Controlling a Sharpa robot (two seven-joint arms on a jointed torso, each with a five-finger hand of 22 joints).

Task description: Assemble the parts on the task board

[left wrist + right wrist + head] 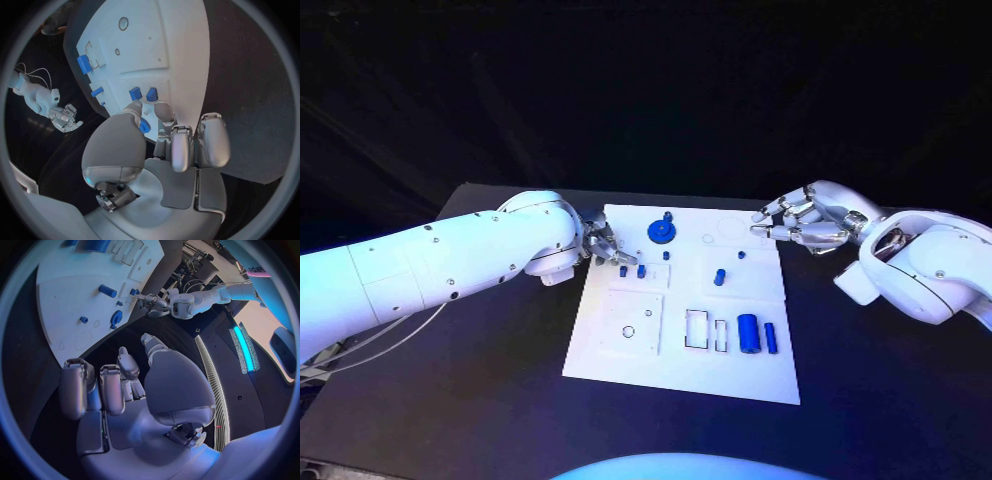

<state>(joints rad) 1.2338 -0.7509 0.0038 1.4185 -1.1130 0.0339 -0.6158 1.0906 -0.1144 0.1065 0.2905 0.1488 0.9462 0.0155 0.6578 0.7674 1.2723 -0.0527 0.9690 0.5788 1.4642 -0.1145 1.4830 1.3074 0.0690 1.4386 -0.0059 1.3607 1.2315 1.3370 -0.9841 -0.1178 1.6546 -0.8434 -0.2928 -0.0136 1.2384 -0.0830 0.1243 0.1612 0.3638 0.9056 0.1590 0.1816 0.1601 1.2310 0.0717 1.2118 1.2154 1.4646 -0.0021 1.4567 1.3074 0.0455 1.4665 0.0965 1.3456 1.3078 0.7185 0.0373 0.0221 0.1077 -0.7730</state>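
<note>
Carefully now: your left hand [600, 243] sits at left edge of task board [625, 365], fingers half curled; whether it pinches anything, cannot tell. Two small pegs [632, 270] stand just beside fingertips, so sideways sweep may topple them. Your right hand [805, 225] hovers beyond far right corner, fingers loosely apart, holding nothing. Cylinders [757, 333] lie loose near board's right edge; bump could roll them off.
</note>
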